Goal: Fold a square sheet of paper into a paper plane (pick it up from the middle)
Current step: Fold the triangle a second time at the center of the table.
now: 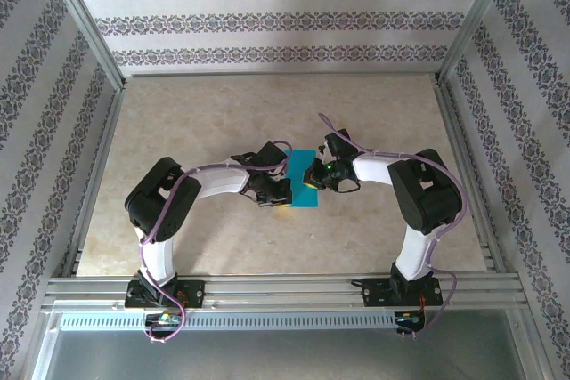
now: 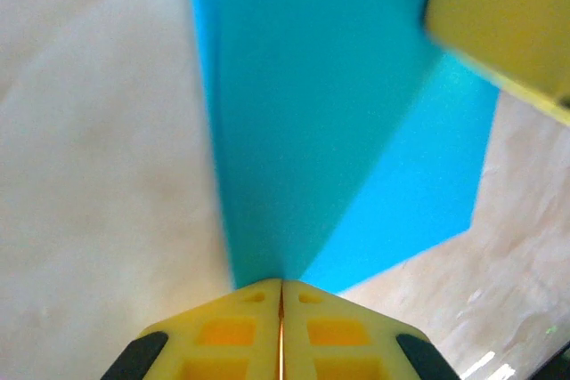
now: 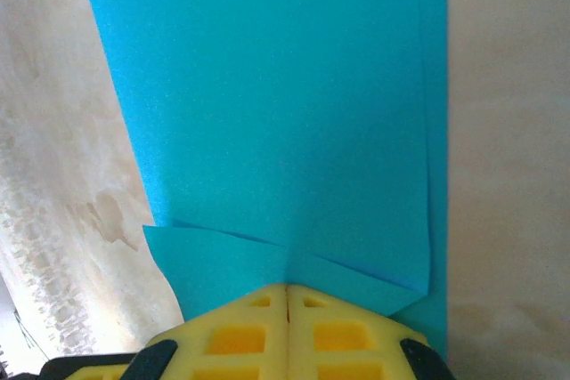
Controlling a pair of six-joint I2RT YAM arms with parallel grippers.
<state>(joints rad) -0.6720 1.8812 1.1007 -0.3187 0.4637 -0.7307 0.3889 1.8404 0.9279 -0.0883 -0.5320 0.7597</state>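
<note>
The teal-blue sheet of paper (image 1: 300,175) is folded into a narrow creased shape and sits between the two grippers at the table's middle. My left gripper (image 1: 278,195) is at its left near corner. In the left wrist view its yellow jaws (image 2: 281,285) are shut, with a crease of the paper (image 2: 312,104) running into their tips. My right gripper (image 1: 317,180) is at the paper's right edge. Its jaws (image 3: 287,289) are shut on overlapping folded layers of the paper (image 3: 276,104). A yellow finger of the right gripper (image 2: 508,15) shows blurred at the top right of the left wrist view.
The beige marbled table (image 1: 223,122) is bounded by metal rails at its left (image 1: 93,175) and right (image 1: 468,166) and by patterned walls behind. Both arm bases (image 1: 165,291) stand on the near rail.
</note>
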